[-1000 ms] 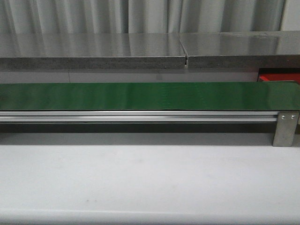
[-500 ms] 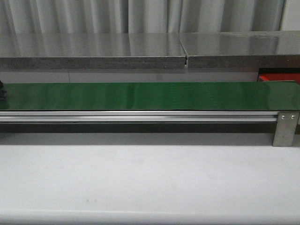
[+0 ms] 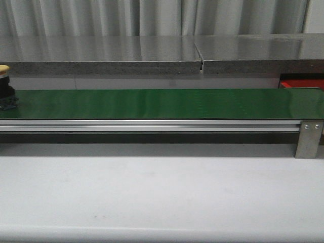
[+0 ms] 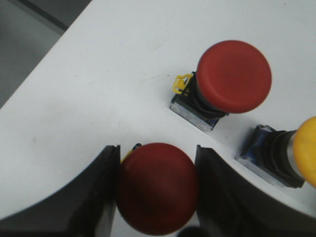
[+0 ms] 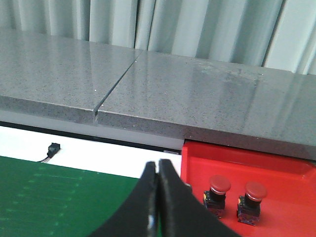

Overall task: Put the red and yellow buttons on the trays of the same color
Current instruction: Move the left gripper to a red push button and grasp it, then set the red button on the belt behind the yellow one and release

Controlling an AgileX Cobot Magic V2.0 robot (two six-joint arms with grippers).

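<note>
Red tray [image 5: 276, 163]: flat, straight-edged, holding two upright red buttons [image 5: 219, 185] [image 5: 256, 190] side by side. Yellow button [image 3: 4, 68] upright at the belt's left end.

A lab or workshop test bench: green conveyor belt [image 3: 162, 104], grey stone counter [image 3: 101, 55], curtained backdrop [image 3: 152, 17].

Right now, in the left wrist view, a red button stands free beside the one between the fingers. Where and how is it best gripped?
Probably by the dark collar under the wide red cap of the free red button, coming down from above with the fingers on two opposite sides. The cap is round and overhangs its square base; the yellow button stands close on one side, so avoid that side. The left gripper now flanks another red button.
</note>
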